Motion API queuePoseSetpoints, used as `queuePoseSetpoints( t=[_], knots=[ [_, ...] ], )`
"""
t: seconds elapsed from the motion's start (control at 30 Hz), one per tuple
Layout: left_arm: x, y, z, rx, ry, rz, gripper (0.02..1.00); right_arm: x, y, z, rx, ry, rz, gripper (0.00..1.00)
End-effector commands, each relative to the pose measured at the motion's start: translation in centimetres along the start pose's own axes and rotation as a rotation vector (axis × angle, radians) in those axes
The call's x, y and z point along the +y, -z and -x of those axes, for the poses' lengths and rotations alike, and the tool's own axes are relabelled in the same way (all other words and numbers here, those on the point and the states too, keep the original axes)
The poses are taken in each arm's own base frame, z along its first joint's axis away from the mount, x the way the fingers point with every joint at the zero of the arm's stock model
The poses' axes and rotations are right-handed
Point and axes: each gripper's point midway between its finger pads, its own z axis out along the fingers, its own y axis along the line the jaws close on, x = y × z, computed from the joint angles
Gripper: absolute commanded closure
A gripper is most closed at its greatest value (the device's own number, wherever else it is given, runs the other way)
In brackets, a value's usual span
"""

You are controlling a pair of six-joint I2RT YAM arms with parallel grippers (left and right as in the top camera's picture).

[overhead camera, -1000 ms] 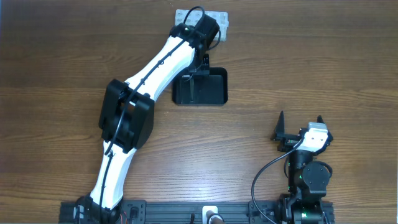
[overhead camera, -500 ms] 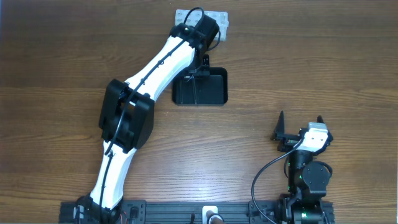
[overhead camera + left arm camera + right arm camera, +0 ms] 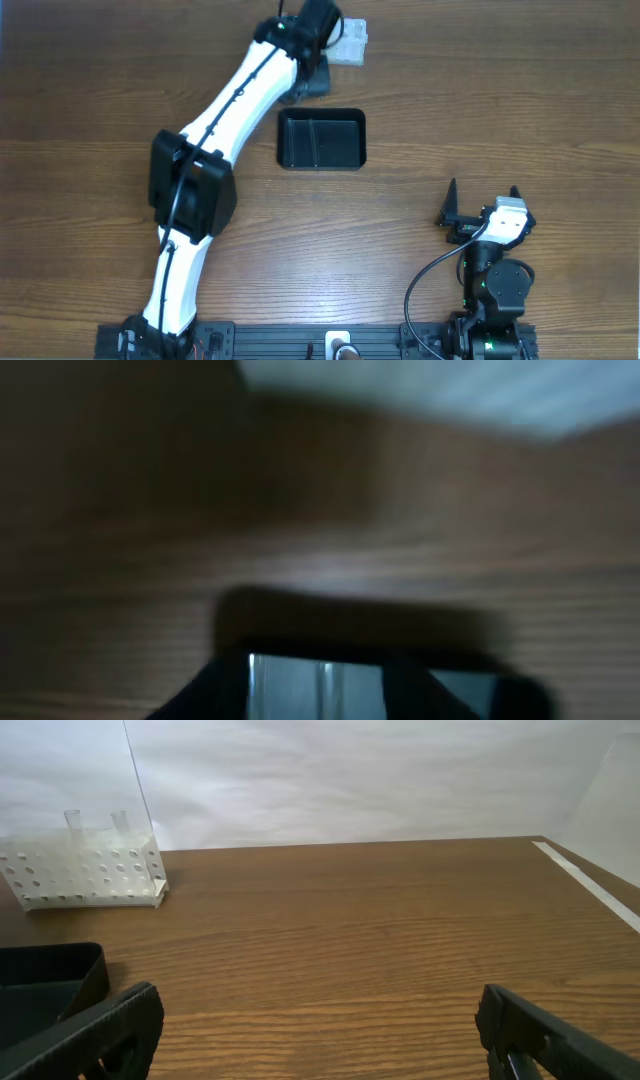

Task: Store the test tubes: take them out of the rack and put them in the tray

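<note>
Rack of white plastic stands at the far side of the table, near the middle of its width. In the right wrist view two clear test tubes stand upright in the rack, close to each other. The black tray lies on the table just in front of the rack, apart from it (a thin pale line runs across its floor, but it is not possible to tell what it is).

The left arm reaches far across the table, and the left gripper is between the rack and the tray, beside the left end of the rack. Its wrist view is too blurred, so one cannot tell if the jaws are apart or together.

The right gripper is low near its own base, well apart from the tray and the rack. Its jaws are wide apart and they hold nothing.
</note>
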Motion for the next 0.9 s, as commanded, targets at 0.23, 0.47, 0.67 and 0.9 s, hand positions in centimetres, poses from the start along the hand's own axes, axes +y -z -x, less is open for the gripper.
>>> queuePoseSetpoints(
  t=[0.23,0.47,0.67,0.9],
  knots=[
    [-0.4,12.2,11.4,-0.514,-0.1,-0.046,0.194,-0.3,0.0,-0.2,-0.003,0.003,-0.016,0.007],
    [3.2,18.9,15.6,-0.701,-0.11,-0.042,0.137,-0.3,0.0,-0.2,-0.003,0.003,-0.016,0.009],
    [7.7,23.6,17.2,-0.791,-0.103,0.004,0.099,-0.3,0.0,-0.2,-0.003,0.003,-0.016,0.009],
    [11.4,28.6,17.9,-0.882,-0.14,0.053,0.047,-0.3,0.0,-0.2,-0.003,0.003,-0.016,0.007]
  ],
)
